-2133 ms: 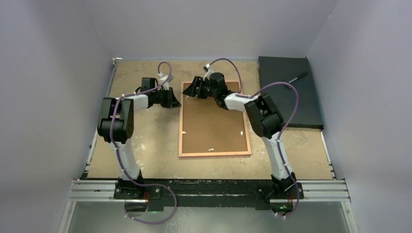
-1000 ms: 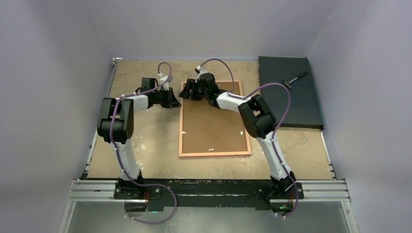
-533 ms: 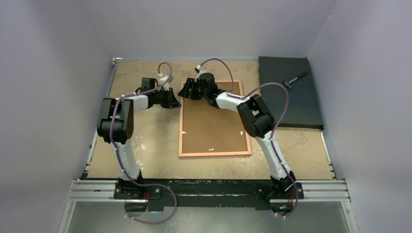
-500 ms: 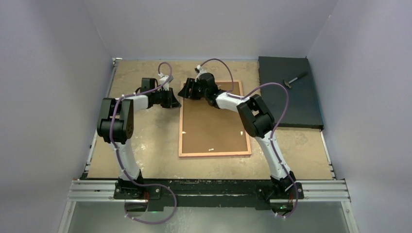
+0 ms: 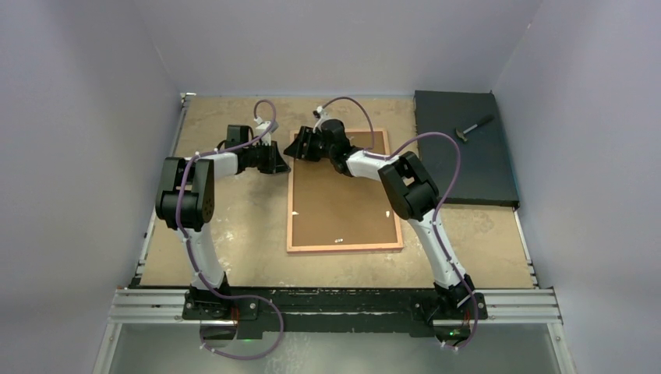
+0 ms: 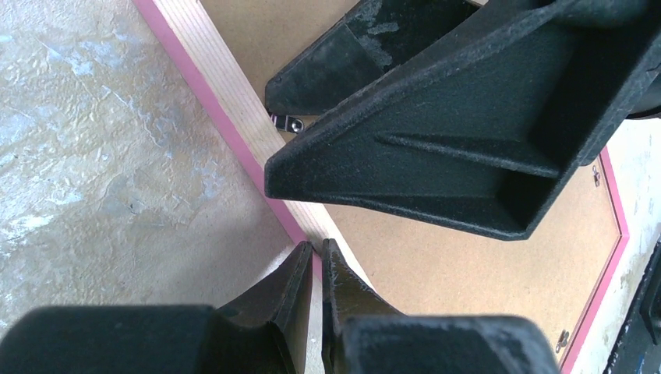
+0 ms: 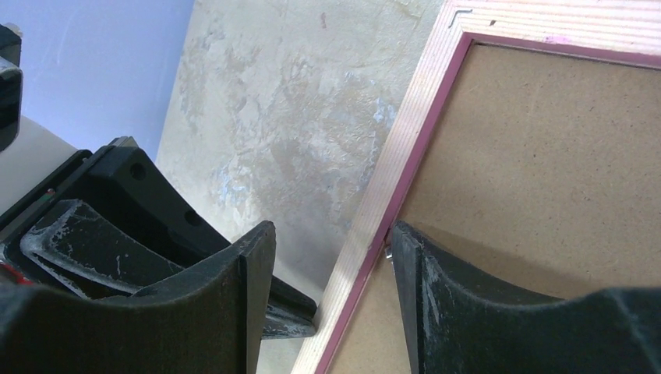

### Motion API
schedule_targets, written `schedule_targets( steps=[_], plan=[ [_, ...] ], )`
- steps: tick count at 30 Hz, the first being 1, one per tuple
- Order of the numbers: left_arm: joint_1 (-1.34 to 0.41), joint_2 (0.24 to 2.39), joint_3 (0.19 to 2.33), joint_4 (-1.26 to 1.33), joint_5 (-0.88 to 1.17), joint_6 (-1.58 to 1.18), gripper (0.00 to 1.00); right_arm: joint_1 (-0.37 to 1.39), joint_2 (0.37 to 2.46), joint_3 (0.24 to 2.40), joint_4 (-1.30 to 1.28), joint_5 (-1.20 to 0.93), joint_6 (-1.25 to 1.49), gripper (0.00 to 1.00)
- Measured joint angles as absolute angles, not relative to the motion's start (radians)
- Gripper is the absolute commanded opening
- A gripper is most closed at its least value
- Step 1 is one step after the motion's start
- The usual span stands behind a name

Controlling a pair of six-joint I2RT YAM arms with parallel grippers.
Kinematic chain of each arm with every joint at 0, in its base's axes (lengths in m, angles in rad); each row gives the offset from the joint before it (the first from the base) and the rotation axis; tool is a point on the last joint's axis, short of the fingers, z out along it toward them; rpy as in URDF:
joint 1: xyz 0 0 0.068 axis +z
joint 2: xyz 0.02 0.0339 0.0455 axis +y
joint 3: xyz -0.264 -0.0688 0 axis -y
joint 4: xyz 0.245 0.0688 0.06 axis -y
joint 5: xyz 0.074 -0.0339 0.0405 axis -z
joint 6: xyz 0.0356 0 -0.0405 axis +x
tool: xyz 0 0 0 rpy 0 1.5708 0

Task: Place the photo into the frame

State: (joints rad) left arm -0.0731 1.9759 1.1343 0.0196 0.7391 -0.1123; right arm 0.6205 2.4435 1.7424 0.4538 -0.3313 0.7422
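The frame (image 5: 343,247) is lying back-up in the middle of the top view with its brown backing board (image 5: 343,195) filling it, and the photo is showing nowhere, so I cannot tell whether it is sitting beneath. At the frame's upper-left corner the left end effector (image 6: 316,257) is holding its closed, empty tips at the pink outer edge, seemingly bracing it. The right end effector (image 7: 331,234) is straddling that rim with its jaws apart and gripping nothing, likely going for the small metal tab (image 6: 287,121). Everything is resting on a mottled tan desk (image 5: 234,218) between pale lilac walls, with a black mat (image 5: 468,167) sitting at upper right.

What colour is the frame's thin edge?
Pink. The frame shows it best in the left wrist view.
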Motion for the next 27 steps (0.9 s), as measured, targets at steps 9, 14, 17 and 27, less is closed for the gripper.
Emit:
schedule_targets(
  steps=[9,14,17,27],
  plan=[
    [-0.073,1.972,1.134,0.008,0.739,-0.112,0.06,0.621,2.444,1.726,0.483,-0.36,0.769,0.57],
    [-0.073,1.972,1.134,0.007,0.738,-0.112,0.06,0.621,2.444,1.721,0.485,-0.37,0.77,0.57],
    [-0.073,1.972,1.134,0.006,0.739,-0.112,0.06,0.621,2.444,1.718,0.49,-0.379,0.77,0.57],
    [-0.072,1.964,1.134,-0.017,0.736,-0.111,0.06,0.615,2.444,1.728,0.481,-0.421,0.767,0.67]
  ],
)
